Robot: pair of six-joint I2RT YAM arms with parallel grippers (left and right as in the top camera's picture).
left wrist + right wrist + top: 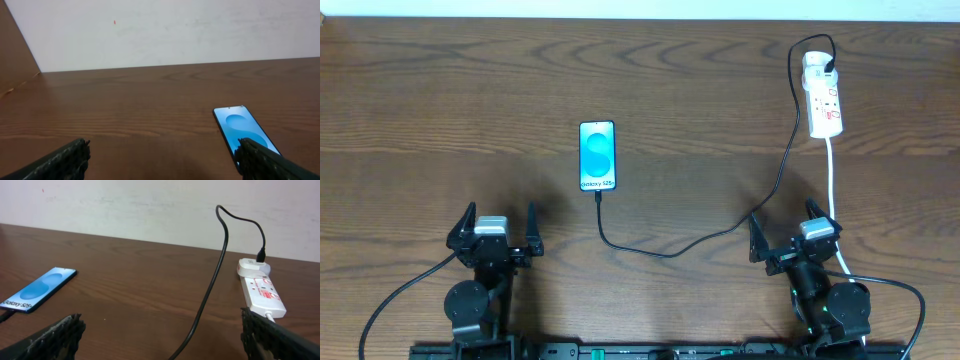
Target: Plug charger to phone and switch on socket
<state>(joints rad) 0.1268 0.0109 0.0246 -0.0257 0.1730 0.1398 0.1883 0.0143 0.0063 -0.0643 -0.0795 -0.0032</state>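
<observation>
Left pincer [163,143], right pincer [160,316] agape (empty) | charger [670,253] touching phone [597,155] | socket [823,100] apart

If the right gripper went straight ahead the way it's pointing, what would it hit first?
Probably the charger, whose cable runs across its path; the socket sits farther back, to the right.

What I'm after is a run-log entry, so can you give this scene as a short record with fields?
phone: flat on the wooden table, lit screen facing up
power strip: far right; switch positions unreadable
charger cable: tip meets the phone's near edge and seems inserted; black plug sits in the strip's far end
left pincer: open, empty, near side, left of the phone
right pincer: open, empty, beside the strip's white cord
</observation>
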